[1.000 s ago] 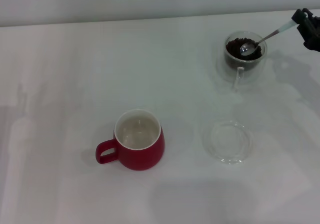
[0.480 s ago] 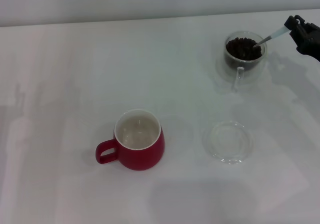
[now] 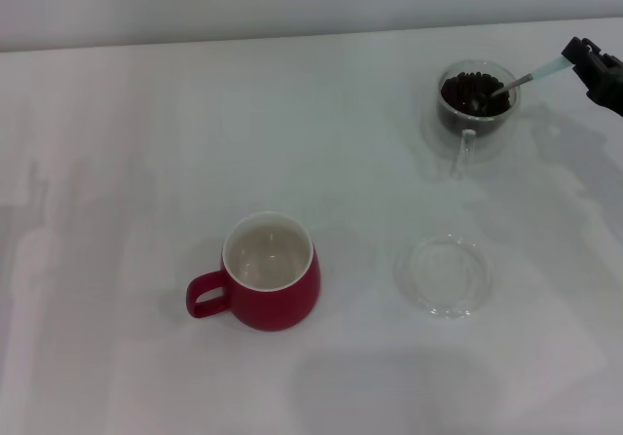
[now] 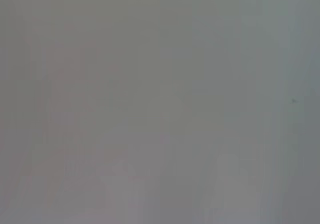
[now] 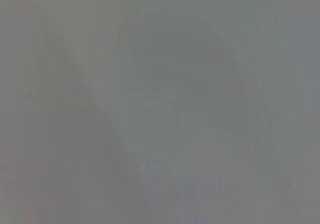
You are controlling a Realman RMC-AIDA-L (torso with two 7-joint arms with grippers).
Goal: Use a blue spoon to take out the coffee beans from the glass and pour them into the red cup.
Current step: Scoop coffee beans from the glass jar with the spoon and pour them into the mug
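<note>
the right gripper (image 3: pixel 582 57) jaws pinch the blue spoon (image 3: pixel 531 73), dipped in the glass (image 3: pixel 476 104)'s coffee beans (image 3: pixel 471 92); a clear saucer (image 3: pixel 443 274) lies to the right of the red cup (image 3: pixel 270 272).

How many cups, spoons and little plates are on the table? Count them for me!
Cups: 2, the rounded red ceramic cup and the clear glass cup holding coffee beans
Spoons: 1, the blue-handled metal spoon
Plates: 1, the flat clear glass saucer
Total: 4

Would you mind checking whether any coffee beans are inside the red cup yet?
No, the red cup shows only its bare cream inside in the head view, while the coffee beans sit in the glass.
</note>
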